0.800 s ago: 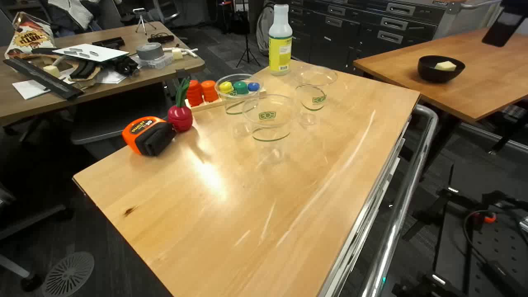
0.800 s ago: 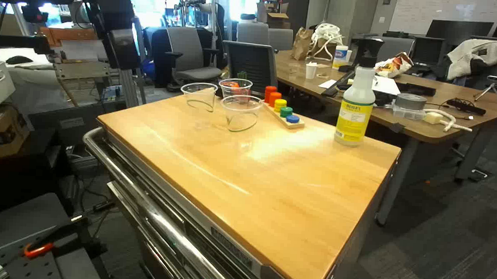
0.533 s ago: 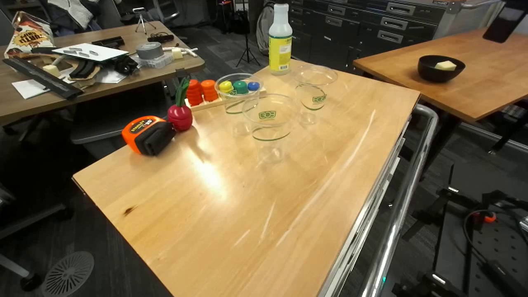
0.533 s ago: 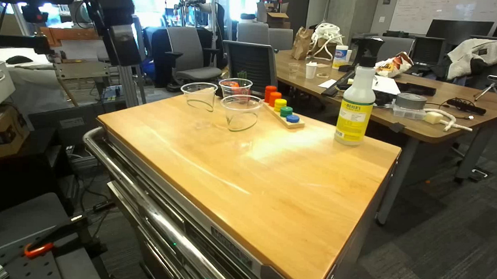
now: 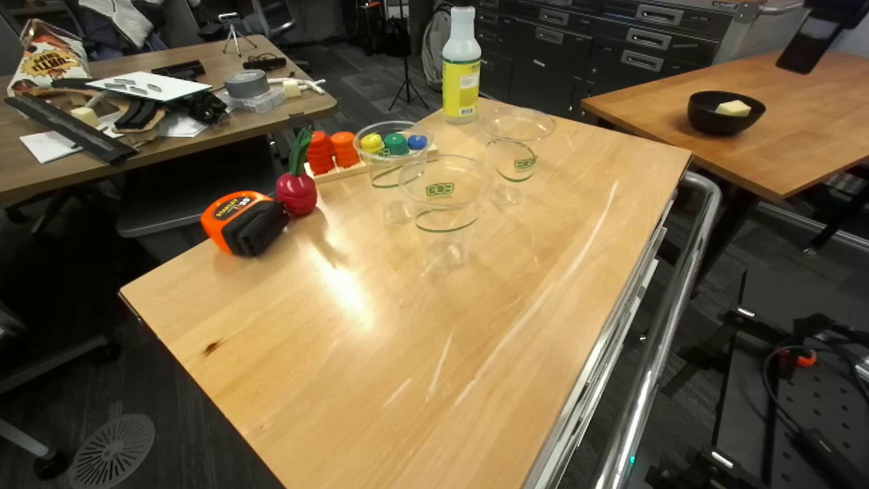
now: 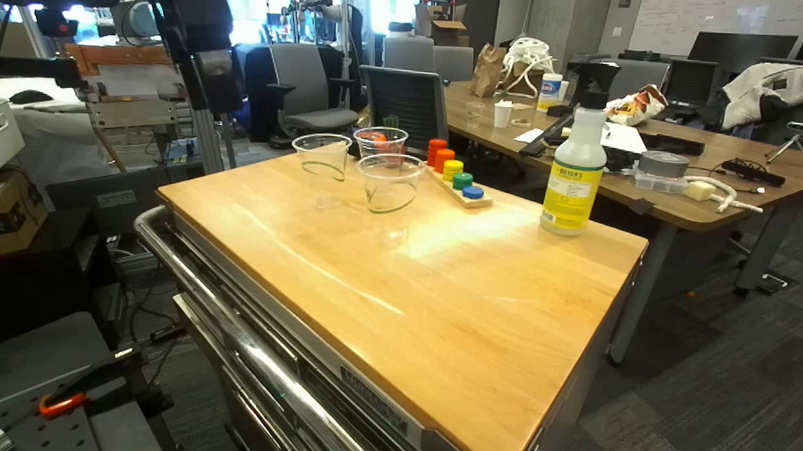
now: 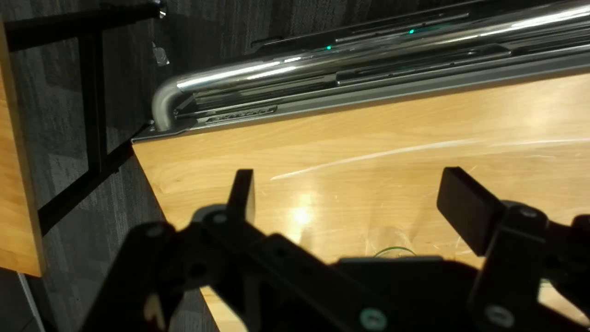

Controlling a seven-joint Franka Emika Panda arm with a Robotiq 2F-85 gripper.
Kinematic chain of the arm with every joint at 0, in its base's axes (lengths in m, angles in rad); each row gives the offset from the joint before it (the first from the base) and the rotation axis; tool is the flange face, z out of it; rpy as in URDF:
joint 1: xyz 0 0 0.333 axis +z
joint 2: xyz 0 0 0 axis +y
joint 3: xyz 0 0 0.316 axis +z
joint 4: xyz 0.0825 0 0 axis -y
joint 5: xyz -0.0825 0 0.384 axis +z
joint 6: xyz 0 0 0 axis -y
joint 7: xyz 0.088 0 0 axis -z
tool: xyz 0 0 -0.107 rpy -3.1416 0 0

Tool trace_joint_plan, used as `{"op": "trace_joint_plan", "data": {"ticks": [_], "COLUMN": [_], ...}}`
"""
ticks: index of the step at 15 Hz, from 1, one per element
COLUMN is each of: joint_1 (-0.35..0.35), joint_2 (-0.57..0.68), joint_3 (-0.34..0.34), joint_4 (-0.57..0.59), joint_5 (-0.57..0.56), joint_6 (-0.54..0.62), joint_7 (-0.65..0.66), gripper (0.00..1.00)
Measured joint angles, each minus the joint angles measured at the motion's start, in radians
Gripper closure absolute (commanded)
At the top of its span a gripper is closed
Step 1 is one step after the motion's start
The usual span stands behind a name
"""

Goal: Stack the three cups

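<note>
Three clear plastic cups stand upright and separate on the wooden cart top. In an exterior view they are a front cup (image 5: 445, 227), a cup by the wooden tray (image 5: 392, 178) and a cup at the right (image 5: 517, 153). They also show in an exterior view as a left cup (image 6: 320, 163), a back cup (image 6: 381, 149) and a near cup (image 6: 389, 194). In the wrist view my gripper (image 7: 343, 189) is open with nothing between its fingers, high above the cart top. A cup's green ring (image 7: 394, 249) shows there, mostly hidden behind the gripper body.
An orange tape measure (image 5: 241, 223), a red radish toy (image 5: 297, 193) and a wooden tray (image 6: 475, 203) of coloured discs stand near the cups. A spray bottle (image 6: 572, 186) stands near a cart corner. A metal rail (image 7: 258, 69) runs along one edge.
The dark end of my arm has moved slightly: left in one exterior frame, right in another. The cups have not moved.
</note>
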Motion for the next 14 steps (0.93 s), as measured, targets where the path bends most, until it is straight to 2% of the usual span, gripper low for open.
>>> {"op": "trace_joint_plan", "data": {"ticks": [6, 10, 14], "joint_1": [0.0, 0.0, -0.004], "joint_2": [0.181, 0.373, 0.576], "joint_3": [-0.007, -0.006, -0.003], "joint_4": [0.071, 0.154, 0.269], "joint_5": [0.029, 0.051, 0.01], "joint_6": [0.195, 0.333, 0.415], "joint_7": [0.036, 0.094, 0.17], "gripper": [0.0, 0.0, 0.0]}}
